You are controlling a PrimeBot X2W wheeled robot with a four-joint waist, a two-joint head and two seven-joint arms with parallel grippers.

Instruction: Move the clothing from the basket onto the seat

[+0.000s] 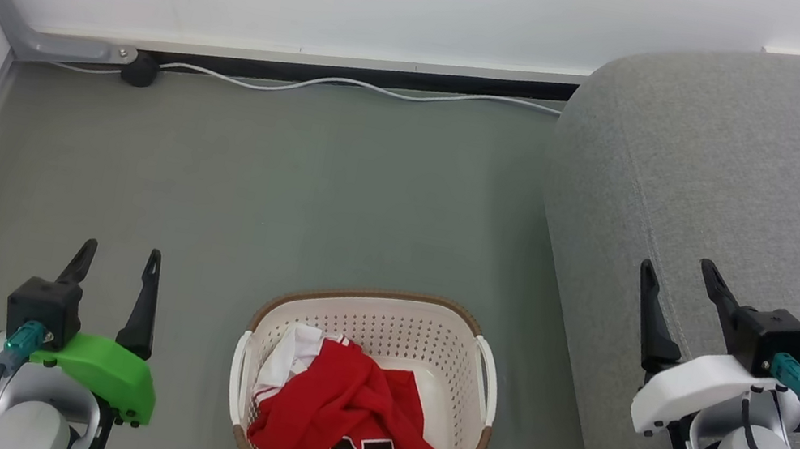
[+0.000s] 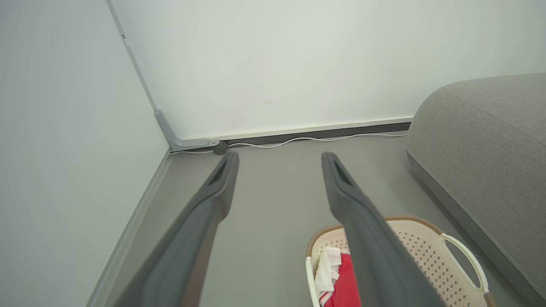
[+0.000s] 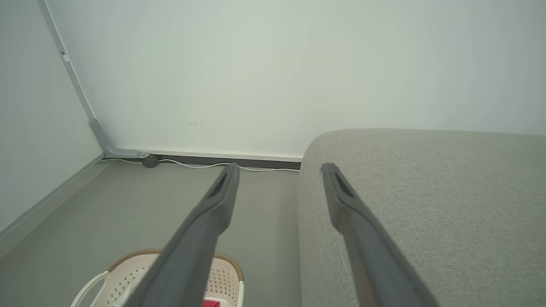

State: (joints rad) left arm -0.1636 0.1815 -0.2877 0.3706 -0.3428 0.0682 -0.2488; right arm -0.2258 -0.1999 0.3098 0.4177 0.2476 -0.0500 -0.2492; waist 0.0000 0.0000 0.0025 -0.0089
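Reading upside down in the head view: "23", black numerals edged in white, on the crumpled red clothing (image 1: pixel 342 412), close to the near rim of the basket (image 1: pixel 390 326). Lower part of those numerals clipped by that brown rim. Any further print not readable among the folds. At the heap's left, a bunched white panel with thin red stripes. Too crumpled to tell one garment from two.

Lying wholly inside the basket, on the grey floor (image 1: pixel 252 174), just left of the seat (image 1: pixel 743 194), with a strip of floor between basket and upholstery. Seat cut off by the right edge of the head view, its rounded corner toward the basket.

From the left wrist, half hidden behind one dark finger and cropped by the bottom edge: the basket, with a white handle, perforated wall and a strip of red and white cloth. From the right wrist, behind that claw's own finger: the basket's far rim, one handle and a sliver of red at the bottom edge.

Left claw (image 1: pixel 122 251): released, fingers spread wide, holding nothing, touching nothing, hovering over the floor left of the basket. Right claw (image 1: pixel 676 267): likewise released, fingers well parted, empty, poised above the seat's near left edge. Contact with the upholstery hard to judge from the head view, none apparent from the wrist.
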